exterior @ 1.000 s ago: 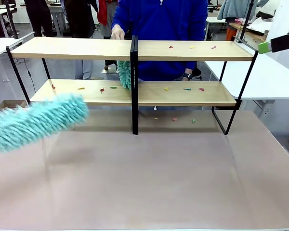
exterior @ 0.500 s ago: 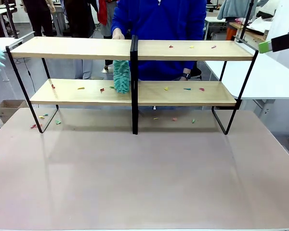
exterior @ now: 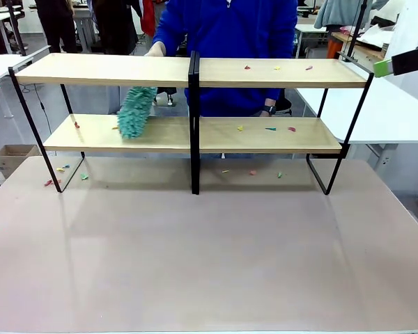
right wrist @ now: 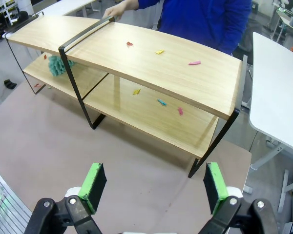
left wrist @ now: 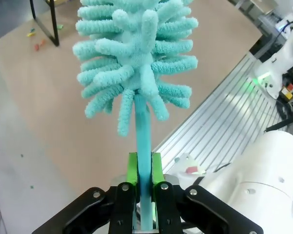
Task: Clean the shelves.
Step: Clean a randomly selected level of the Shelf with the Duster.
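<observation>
Your left gripper (left wrist: 144, 165) is pinched tight on the handle of a pale teal duster (left wrist: 136, 58). It is held out beyond the left end of the shelves (exterior: 195, 73), about level with the top board and touching no board. The shelves stand across the far edge of the worktop (left wrist: 63, 126).

On their left half, the top board looks swept bare. The person's duster (exterior: 136, 111) hangs over the lower board, with a couple of scraps (exterior: 76, 125) near that board's left end. The person's hand (exterior: 155, 49) is at the top board's back edge. More scraps lie on the worktop by the left foot.

Right of the central upright nothing looks done. Three scraps lie on the top board, three on the lower board and three on the worktop beneath.

Your right gripper (right wrist: 154, 187) hangs spread wide and empty above the worktop's right side, facing the shelves' right end.

I judge the job nearly half done, with the right half and the fallen scraps left.

The front view's left edge cuts off most of your duster. The top board hides the handle of the person's duster, and I cannot tell whether that duster touches the lower board.
</observation>
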Available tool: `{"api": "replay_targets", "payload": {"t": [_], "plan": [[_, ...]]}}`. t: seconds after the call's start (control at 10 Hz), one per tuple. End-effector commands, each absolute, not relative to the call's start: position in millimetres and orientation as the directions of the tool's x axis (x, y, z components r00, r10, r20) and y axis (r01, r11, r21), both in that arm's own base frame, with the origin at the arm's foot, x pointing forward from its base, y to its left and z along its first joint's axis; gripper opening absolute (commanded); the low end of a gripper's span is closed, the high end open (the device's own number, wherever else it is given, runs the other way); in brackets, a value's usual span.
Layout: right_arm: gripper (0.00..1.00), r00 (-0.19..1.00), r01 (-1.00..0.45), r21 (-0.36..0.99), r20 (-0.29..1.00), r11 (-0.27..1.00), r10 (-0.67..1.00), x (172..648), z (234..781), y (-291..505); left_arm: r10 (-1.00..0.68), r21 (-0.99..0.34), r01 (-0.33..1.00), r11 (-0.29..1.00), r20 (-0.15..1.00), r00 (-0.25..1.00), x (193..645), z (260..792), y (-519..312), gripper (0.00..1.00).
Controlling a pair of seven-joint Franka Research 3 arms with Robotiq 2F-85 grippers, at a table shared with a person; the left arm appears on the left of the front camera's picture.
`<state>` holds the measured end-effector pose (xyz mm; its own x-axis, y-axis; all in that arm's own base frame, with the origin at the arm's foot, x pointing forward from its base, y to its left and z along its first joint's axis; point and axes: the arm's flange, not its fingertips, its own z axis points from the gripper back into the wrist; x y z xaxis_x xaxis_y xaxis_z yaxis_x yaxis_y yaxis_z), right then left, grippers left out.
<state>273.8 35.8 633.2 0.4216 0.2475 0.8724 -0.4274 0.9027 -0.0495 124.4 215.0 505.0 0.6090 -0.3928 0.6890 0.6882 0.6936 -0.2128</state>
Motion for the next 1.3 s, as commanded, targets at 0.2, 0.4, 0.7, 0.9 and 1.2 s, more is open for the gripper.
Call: {"api": "replay_targets", "payload": {"t": [0.2, 0.4, 0.7, 0.9, 1.2], "plan": [[1.00, 0.421, -0.432, -0.044, 0.874, 0.901, 0.244, 273.7, 633.7, 35.9, -0.537, -0.167, 0.763, 0.625, 0.617, 0.575, 127.3, 501.8, 203.9, 0.12], [1.00, 0.421, -0.432, -0.044, 0.874, 0.901, 0.244, 273.7, 633.7, 35.9, -0.719, -0.149, 0.860, 0.489, 0.489, 0.493, 145.4, 494.0, 184.7, 0.12], [1.00, 0.421, -0.432, -0.044, 0.874, 0.901, 0.244, 273.7, 633.7, 35.9, -0.871, -0.195, 0.899, 0.391, 0.235, 0.430, 210.2, 486.4, 108.1, 0.12], [1.00, 0.421, -0.432, -0.044, 0.874, 0.901, 0.244, 273.7, 633.7, 35.9, -0.980, -0.322, 0.927, 0.194, -0.015, 0.199, 243.8, 462.3, 57.9, 0.12], [1.00, 0.421, -0.432, -0.044, 0.874, 0.901, 0.244, 273.7, 633.7, 35.9, -0.973, -0.335, 0.917, 0.215, -0.150, 0.174, 285.2, 440.5, 5.0, 0.12]]}}
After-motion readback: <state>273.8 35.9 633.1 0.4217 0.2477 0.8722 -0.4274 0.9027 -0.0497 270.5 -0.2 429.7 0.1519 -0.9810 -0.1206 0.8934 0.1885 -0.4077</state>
